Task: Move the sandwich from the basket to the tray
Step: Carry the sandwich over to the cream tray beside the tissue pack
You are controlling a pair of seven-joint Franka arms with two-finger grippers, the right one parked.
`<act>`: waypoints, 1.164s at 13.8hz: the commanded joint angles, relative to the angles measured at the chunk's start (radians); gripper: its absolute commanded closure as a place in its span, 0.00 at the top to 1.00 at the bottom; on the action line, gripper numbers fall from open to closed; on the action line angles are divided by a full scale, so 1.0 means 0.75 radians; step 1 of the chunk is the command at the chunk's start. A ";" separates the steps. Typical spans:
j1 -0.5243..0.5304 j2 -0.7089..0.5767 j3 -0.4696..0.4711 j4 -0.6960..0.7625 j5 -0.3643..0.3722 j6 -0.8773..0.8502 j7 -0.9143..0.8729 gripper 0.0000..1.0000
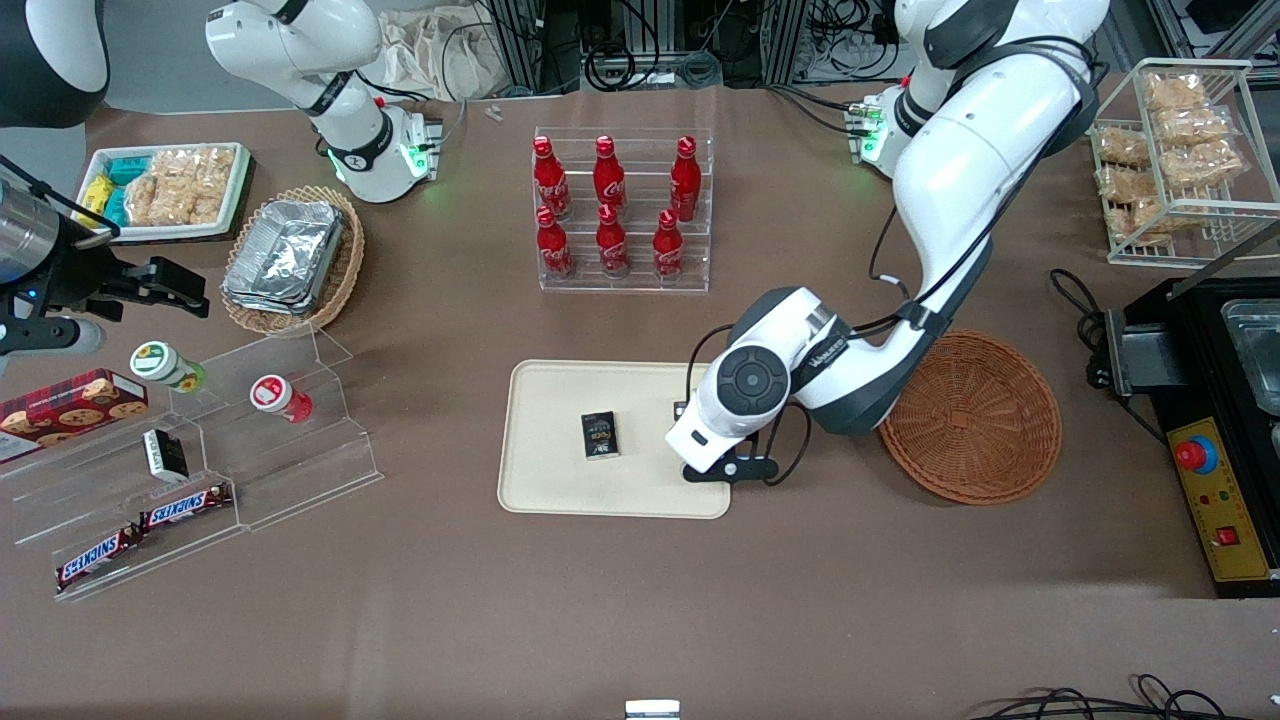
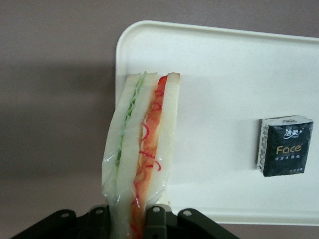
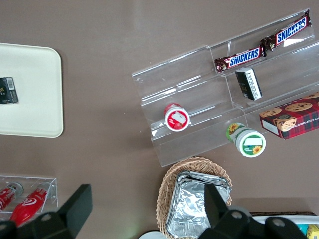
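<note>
The gripper (image 2: 134,219), clamped on the sandwich (image 2: 142,149), hangs over the tray (image 1: 540,480) at its end nearest the basket (image 1: 975,420). Bare tray surface lies around the sandwich. The only obstacle on the tray is a small black packet (image 2: 286,146), well apart. The bottle rack (image 1: 622,210) stands farther from the front camera, clear of the tray.

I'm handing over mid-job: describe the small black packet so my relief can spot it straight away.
Find the large cream-beige rectangular tray in the middle of the brown table. The small black packet lies flat on it, printed "Face" in gold, beside the left arm's pincer, which holds the clear-wrapped triangular sandwich over the tray's edge nearest the round reddish-brown wicker basket. It is the tray's only dark item.
</note>
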 commanded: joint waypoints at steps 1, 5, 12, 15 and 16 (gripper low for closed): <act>-0.052 0.045 0.050 0.061 0.024 0.031 0.010 0.05; -0.107 0.057 0.111 0.063 0.024 0.064 0.008 0.26; -0.081 0.043 0.109 0.063 0.010 0.097 0.004 0.99; 0.003 -0.094 0.105 0.063 -0.021 -0.042 0.008 0.99; 0.020 -0.163 0.109 0.063 -0.055 -0.129 0.016 0.99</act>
